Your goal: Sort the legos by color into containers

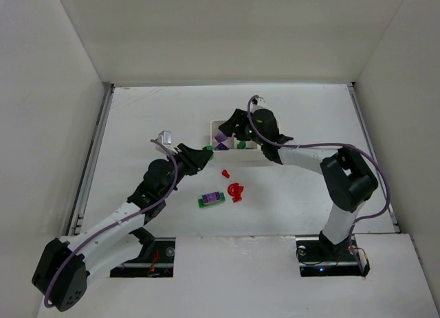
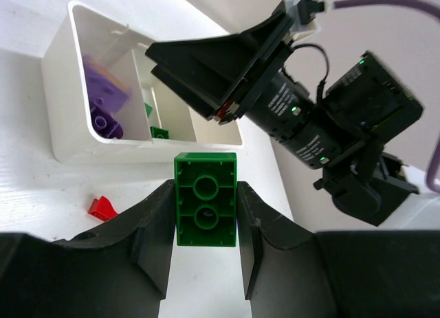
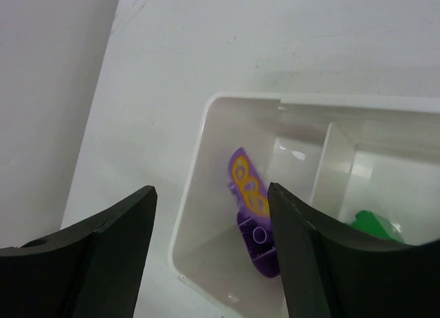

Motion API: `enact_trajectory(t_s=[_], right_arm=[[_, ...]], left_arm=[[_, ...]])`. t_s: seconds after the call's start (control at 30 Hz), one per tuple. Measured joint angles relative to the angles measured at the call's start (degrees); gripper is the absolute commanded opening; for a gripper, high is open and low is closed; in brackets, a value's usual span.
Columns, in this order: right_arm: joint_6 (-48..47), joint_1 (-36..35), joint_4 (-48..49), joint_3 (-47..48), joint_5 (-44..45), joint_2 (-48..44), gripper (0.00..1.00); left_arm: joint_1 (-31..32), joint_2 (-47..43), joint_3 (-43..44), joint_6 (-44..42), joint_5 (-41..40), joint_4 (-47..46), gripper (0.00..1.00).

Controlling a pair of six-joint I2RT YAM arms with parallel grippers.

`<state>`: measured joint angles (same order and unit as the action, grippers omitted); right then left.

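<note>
From above, we see the white tray [image 1: 213, 126] mid-table, the enclosure walls [image 1: 41, 91] well apart from it. Red legos [image 1: 235, 191] and a purple-green stack [image 1: 211, 198] lie on open tabletop [image 1: 309, 126] nearer the bases [image 1: 330, 253].

Left wrist: our left gripper [image 2: 206, 192] clamps a green brick [image 2: 205, 215] just short of the tray's wall.

Right wrist: our right gripper [image 3: 212, 194] stands released above the end compartment [image 3: 196, 187], which holds purple legos [image 3: 253, 215].

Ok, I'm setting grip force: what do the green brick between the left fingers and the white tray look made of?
The green rectangular brick: hard moulded plastic, smooth with slight sheen; crisp edges and moulded circles suggest it. The white divided tray: probably thin rigid plastic, glossy; light glints on its walls.
</note>
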<state>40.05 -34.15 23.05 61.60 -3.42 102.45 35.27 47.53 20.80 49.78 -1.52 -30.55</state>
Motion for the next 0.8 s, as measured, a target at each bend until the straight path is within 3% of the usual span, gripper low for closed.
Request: enact_trajectory(t_s=[0.2,0.4,0.6,0.8], right_arm=[[0.9,1.1,-0.3,-2.8,0.1,-4.7,0.69],[2.5,5.8,1.1,-16.5,3.9,-24.3,0.34],[3.0,8.3,0.9,-28.8,9.7,-38.9,0.37],[3.0,9.0,-0.9,-33.7,12.1,-41.8,0.49]], left_arm=[[3.7,6.0,4.0,-2.8,-2.5,0.7,0.17],[9.3,19.2,16.8,-9.0,-6.0,2.6,0.18],[11.9,35.7,32.6,-14.3,-10.7,8.3,0.18],[12.0,49.5,45.5,-17.9,-13.9,16.0,0.22]])
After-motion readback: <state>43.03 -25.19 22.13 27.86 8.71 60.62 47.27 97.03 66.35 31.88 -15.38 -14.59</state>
